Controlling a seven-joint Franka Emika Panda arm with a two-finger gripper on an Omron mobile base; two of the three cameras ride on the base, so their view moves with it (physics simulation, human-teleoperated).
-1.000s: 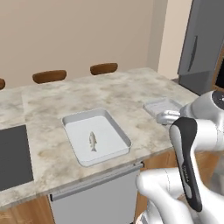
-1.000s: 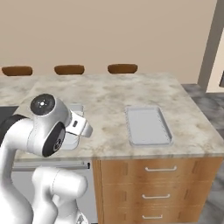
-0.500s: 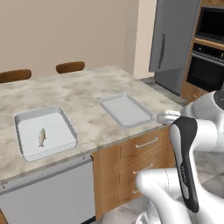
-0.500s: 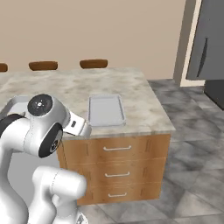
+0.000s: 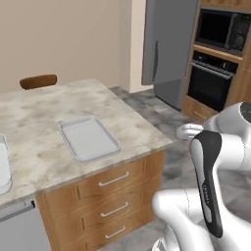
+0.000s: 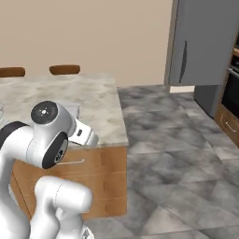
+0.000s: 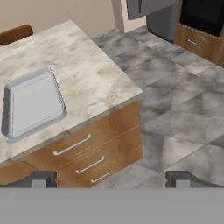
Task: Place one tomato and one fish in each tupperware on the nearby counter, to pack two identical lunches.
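Right now the hand (image 7: 109,179) is wide open and holds nothing. Its two dark tips point down at the grey floor (image 7: 175,100) beside the worktop (image 5: 44,117), not at any food.

What could go wrong? The robot is in front of the worktop, near its right corner. If it reaches from here, the arm could bump the stone edge or the wooden drawers (image 5: 115,196). No tomato can be seen here, so it could also look in the wrong place.

One empty grey tub (image 5: 88,138) sits flat on the worktop, near the edge above the drawers. The rim of another tub (image 5: 3,166) peeks in at the left of the left base view.

The worktop is beige-grey stone with swirls. Behind it stand a brown chair (image 5: 38,81), a tall grey fridge (image 5: 169,49) and a black oven (image 5: 211,81).
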